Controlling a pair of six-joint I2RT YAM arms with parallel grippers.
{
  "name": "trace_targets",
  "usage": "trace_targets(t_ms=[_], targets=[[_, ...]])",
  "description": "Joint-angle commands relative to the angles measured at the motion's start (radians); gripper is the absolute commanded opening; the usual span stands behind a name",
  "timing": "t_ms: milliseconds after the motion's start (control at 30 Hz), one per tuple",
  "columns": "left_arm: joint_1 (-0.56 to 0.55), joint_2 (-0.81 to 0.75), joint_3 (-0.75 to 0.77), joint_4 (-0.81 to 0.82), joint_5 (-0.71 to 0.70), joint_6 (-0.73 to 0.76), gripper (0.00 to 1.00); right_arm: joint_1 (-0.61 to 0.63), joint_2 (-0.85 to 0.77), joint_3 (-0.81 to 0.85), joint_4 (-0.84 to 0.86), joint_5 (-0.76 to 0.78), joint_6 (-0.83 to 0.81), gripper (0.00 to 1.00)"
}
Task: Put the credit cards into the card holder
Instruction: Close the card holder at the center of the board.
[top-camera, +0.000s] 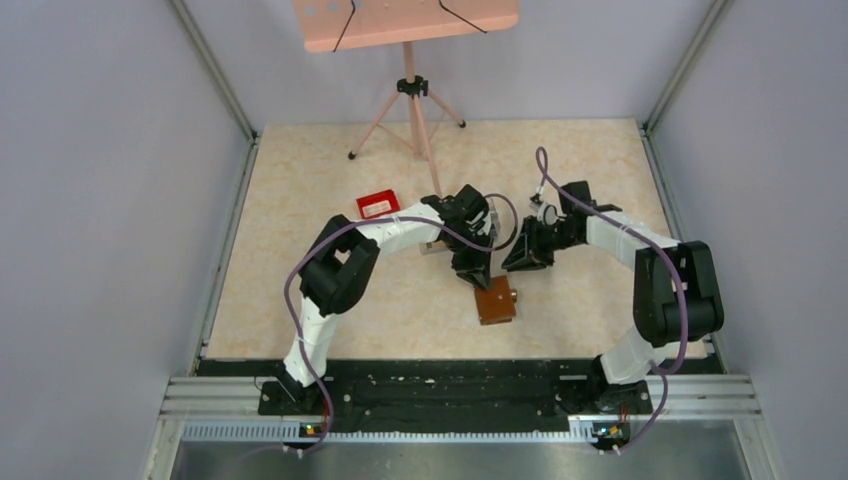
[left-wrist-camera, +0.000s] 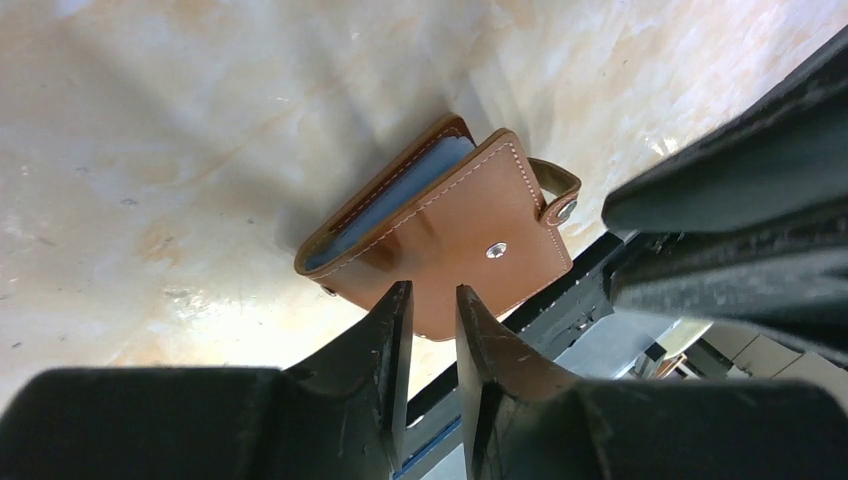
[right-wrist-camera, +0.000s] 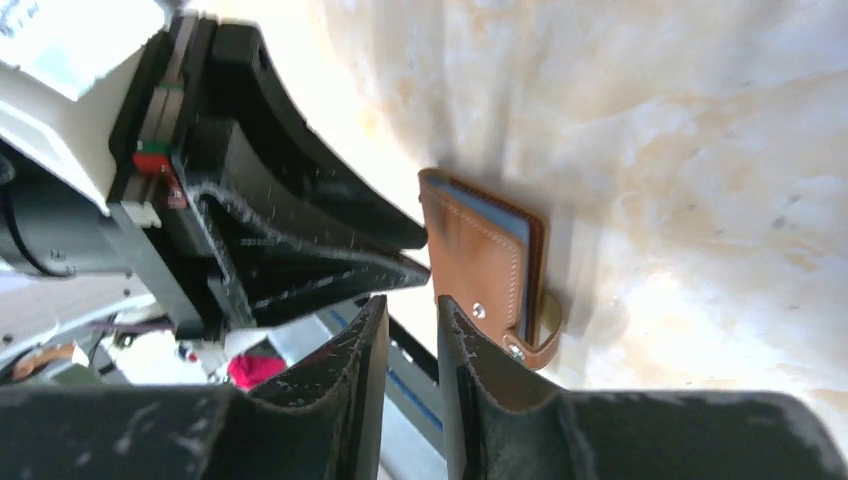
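Lying folded, the card holder (left-wrist-camera: 450, 235) encloses a blue card (left-wrist-camera: 397, 193).

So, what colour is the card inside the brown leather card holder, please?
The flat card is blue; left wrist view shows it best.

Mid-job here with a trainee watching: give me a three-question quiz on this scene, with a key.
1. True or false: the left gripper is clamped on the card holder.
2. What colour is the credit card edge showing inside the card holder? A red, B blue, C black.
3. Fill in: the red tray sits to the robot's ___ of the card holder.

Key
1. False. Its fingers stand slightly apart with nothing between them.
2. B.
3. Left.
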Motion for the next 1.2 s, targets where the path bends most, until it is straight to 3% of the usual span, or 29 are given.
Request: trace_targets(t_ms=[0, 200, 433, 767, 1167], targets=[[-0.004, -0.047, 0.021, 0.048, 0.034, -0.021, 0.29, -0.017, -0.005, 0.027, -0.028, 0.093, -0.017, 0.23], [-0.004, -0.026, -0.021, 0.232, 0.173, -0.134, 0.34, -0.058, -0.010, -0.034, -0.031, 0.173, -0.003, 0.11], [-0.005, 0.051, 0.002, 0.247, 0.246, -0.162, 0.36, -0.060, 0.004, -0.078, -0.027, 0.151, -0.010, 0.00], [-0.020, 0.127, 0.035, 0.214, 0.304, -0.143, 0.36, -0.060, 0.036, -0.104, -0.018, 0.117, -0.016, 0.00], [-0.028, 0.147, 0.048, 0.278, 0.384, -0.164, 0.27, -0.060, 0.049, -0.110, -0.005, 0.089, -0.013, 0.00]])
